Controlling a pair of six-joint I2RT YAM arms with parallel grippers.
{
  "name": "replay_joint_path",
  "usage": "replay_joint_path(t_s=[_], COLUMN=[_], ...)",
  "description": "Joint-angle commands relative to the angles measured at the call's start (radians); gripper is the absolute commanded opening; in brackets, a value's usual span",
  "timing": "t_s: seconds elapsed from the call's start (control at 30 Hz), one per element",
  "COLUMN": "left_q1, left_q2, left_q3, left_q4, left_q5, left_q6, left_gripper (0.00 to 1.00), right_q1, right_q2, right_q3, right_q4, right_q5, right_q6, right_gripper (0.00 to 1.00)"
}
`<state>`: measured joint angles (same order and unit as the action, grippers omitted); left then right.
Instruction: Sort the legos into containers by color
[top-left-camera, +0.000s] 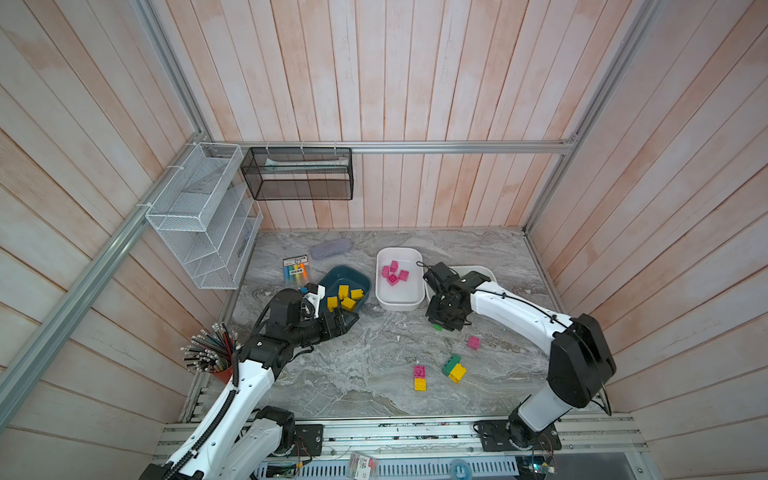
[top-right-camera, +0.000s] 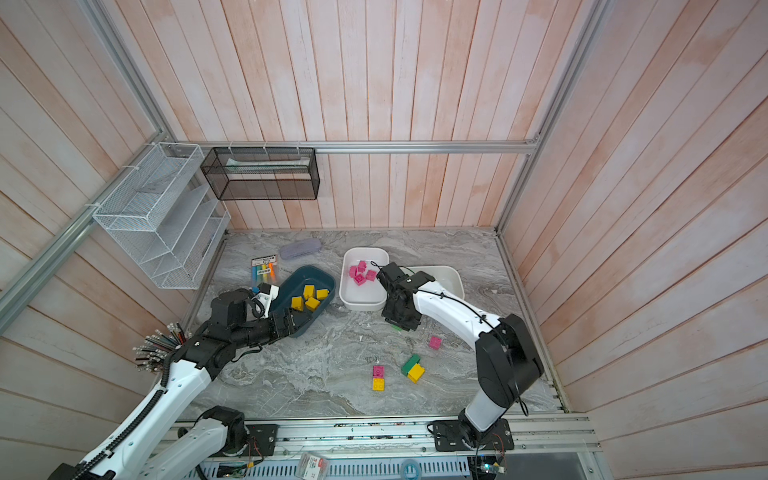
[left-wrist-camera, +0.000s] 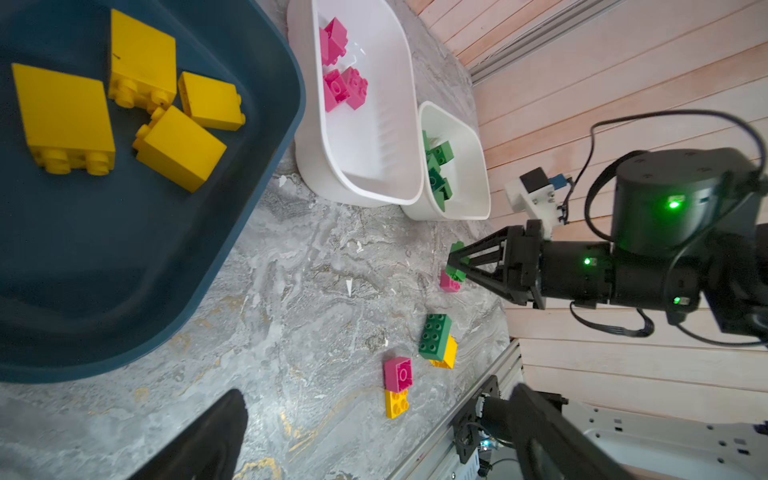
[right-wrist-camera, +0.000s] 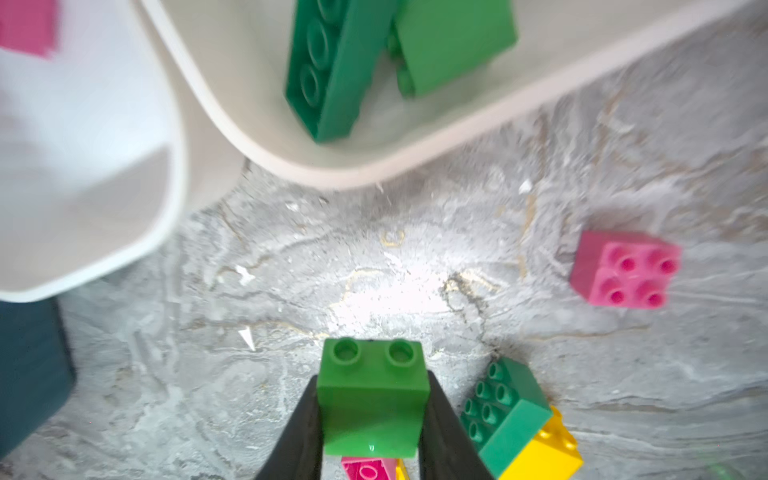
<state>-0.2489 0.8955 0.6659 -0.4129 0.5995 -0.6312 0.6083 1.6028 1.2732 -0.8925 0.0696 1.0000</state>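
Note:
My right gripper (right-wrist-camera: 372, 432) is shut on a green lego (right-wrist-camera: 374, 399), held just above the table in front of a white container (right-wrist-camera: 332, 174) that has green bricks in it. The other white container (top-left-camera: 399, 305) holds pink bricks. The teal container (top-left-camera: 332, 274) holds yellow ones. My left gripper (top-left-camera: 347, 322) stands open and empty at the teal tub's near rim. Loose on the table lie a pink lego (top-left-camera: 473, 342), a long green lego (top-left-camera: 451, 365) on a yellow one (top-left-camera: 458, 372), and a pink lego (top-left-camera: 419, 371) touching a yellow one (top-left-camera: 419, 384).
A marker pack (top-left-camera: 295, 270) and a greyish case (top-left-camera: 331, 248) lie behind the teal tub. A cup of pencils (top-left-camera: 216, 353) stands by the left arm. Wire baskets (top-left-camera: 199, 216) hang on the left and back walls.

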Motion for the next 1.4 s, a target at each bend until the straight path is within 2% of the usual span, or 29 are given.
replay_joint_path(t_s=[0.0,0.17,0.3,0.43,0.6,0.67,0.8,0.97,1.13,1.37], left_q1=[0.002,-0.004,-0.004,-0.004,-0.005,-0.005,-0.005,-0.005,-0.003,-0.001], left_q2=[0.016,0.071,0.102,0.122,0.138,0.139,0.132,0.137,0.145,0.163], left_q3=[0.045,0.102,0.138,0.147,0.150,0.147,0.135,0.123,0.115,0.118], left_q4=[0.075,0.069,0.062,0.069,0.069,0.063,0.057,0.057,0.062,0.044], left_q5=[0.042,0.045,0.046,0.047,0.047,0.044,0.041,0.044,0.048,0.054], left_q6=[-0.037,-0.017,-0.005,-0.004,0.003,0.008,0.011,0.014,0.019,0.052], left_gripper=[1.00,0.99,0.99,0.99,1.00,0.99,1.00,1.00,1.00,1.00], right_q1=[-0.095,-0.262,-0.363,-0.412,-0.417,-0.418,-0.417,-0.411,-0.363,-0.168], right_q2=[-0.036,-0.020,0.034,0.135,0.251,0.278,0.265,0.171,-0.009,-0.202], right_q3=[0.035,0.041,0.027,0.044,0.088,0.093,0.111,0.124,0.038,-0.103], right_q4=[-0.049,0.060,0.158,0.216,0.247,0.243,0.235,0.178,0.115,0.014], right_q5=[0.131,0.156,0.124,0.086,0.033,0.038,0.050,0.014,-0.103,-0.156], right_q6=[-0.125,-0.282,-0.377,-0.458,-0.474,-0.484,-0.530,-0.582,-0.477,-0.243], right_gripper=[0.26,0.27,0.27,0.28,0.31,0.35,0.55,0.64,0.66,0.67])
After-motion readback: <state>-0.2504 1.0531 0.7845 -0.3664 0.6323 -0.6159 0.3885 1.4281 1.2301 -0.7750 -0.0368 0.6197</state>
